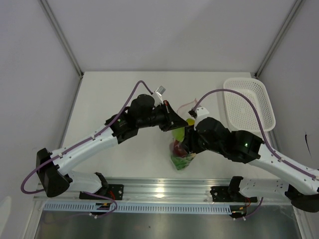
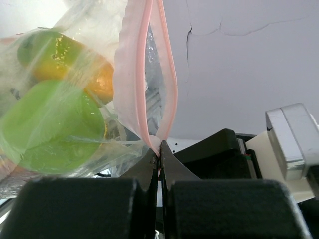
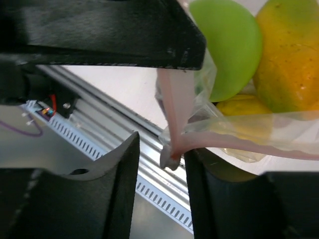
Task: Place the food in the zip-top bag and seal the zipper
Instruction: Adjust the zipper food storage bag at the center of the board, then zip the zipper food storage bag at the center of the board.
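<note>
Your left gripper (image 2: 159, 159) pinches the narrow pink-red zipper strip (image 2: 171, 74) shut, holding the clear dotted bag (image 2: 99, 20) taut. Your right gripper (image 3: 160, 162) straddles the strip's end, fingers narrowly apart, positioned for sealing.

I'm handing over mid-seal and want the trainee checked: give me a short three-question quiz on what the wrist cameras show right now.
1. True or false: the zipper is sealed along its whole length.
2. The left end effector is: A open; B shut on the zipper; C shut on an apple.
3. Fill in: the green apple sits ___ the zip-top bag.
Key: 1 false, its strips gape apart; 2 B; 3 inside.
</note>
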`<state>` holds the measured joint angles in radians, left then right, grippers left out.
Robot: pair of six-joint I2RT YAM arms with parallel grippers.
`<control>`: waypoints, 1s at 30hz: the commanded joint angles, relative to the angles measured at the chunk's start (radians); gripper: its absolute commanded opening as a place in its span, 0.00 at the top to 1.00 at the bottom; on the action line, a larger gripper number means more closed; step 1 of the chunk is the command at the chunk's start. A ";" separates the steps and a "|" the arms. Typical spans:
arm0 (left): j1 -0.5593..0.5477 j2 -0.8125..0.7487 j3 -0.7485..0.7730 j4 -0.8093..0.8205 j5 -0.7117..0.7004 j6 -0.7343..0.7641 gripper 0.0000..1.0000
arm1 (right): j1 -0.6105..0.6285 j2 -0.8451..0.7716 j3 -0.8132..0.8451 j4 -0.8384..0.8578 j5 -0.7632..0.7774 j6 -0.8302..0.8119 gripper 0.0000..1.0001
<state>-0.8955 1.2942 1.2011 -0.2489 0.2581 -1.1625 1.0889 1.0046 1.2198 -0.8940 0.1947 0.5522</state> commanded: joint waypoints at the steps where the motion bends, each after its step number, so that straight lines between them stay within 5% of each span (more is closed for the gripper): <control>1: -0.003 -0.026 0.012 0.019 -0.014 -0.005 1.00 | 0.038 0.020 0.061 -0.040 0.228 0.092 0.58; 17: -0.002 -0.038 -0.037 0.046 0.000 -0.005 0.99 | 0.046 0.065 0.153 -0.109 0.382 0.108 0.75; 22: 0.006 -0.056 -0.057 0.048 0.016 0.026 0.99 | 0.043 0.081 0.201 -0.125 0.368 0.060 1.00; 24: 0.015 -0.059 -0.066 0.057 0.044 0.041 0.99 | 0.033 0.074 0.210 -0.117 0.336 0.022 1.00; 30: 0.043 -0.099 -0.092 0.074 0.070 0.124 0.74 | -0.044 0.042 0.193 -0.036 0.108 -0.139 1.00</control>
<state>-0.8650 1.2514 1.1221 -0.2077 0.2924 -1.1164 1.0790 1.0801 1.3838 -1.0134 0.4194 0.5289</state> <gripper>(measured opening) 0.228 0.107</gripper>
